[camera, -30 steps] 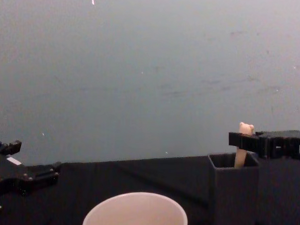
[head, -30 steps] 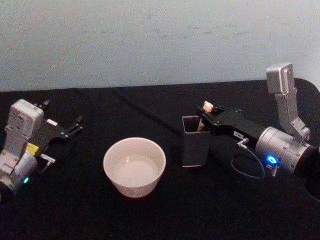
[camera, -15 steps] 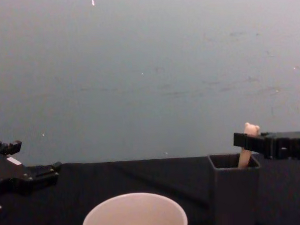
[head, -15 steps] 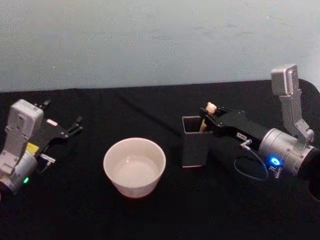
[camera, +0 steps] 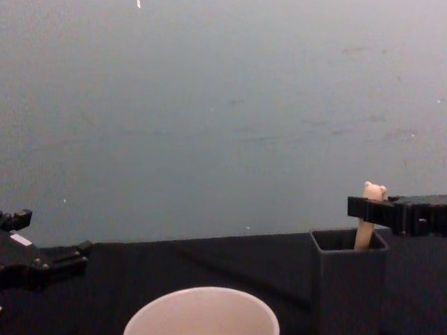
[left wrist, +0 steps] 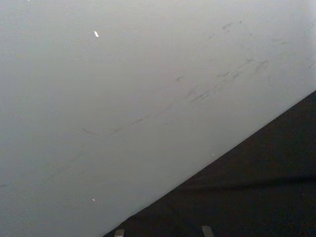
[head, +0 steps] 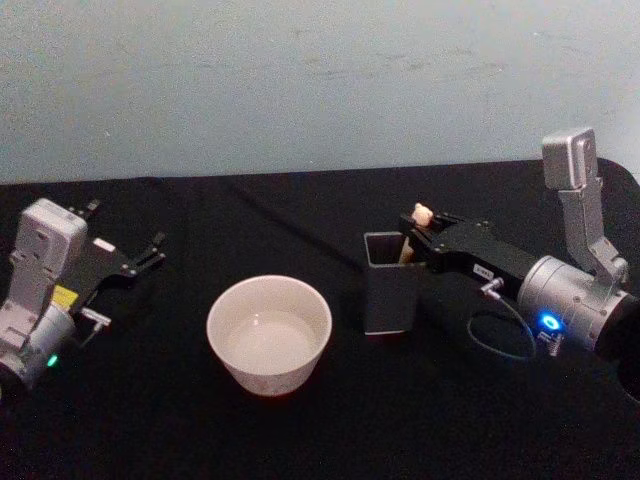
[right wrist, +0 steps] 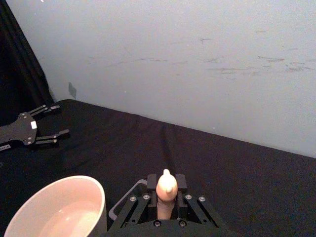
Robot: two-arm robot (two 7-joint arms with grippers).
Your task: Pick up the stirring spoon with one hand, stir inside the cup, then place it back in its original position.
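Stirring spoon near-upright, bear head up, in holder | right gripper clamped on handle | left gripper spread.

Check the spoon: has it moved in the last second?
Yes. Clamped in the right gripper, the stirring spoon shifted slightly sideways in the dark grey holder; its bear head stands no higher above the rim.

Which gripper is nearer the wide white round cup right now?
Roughly even. The left gripper hangs open beyond the wide white round cup, leftward; the right gripper is rightward, shut on the bear-topped beige spoon.
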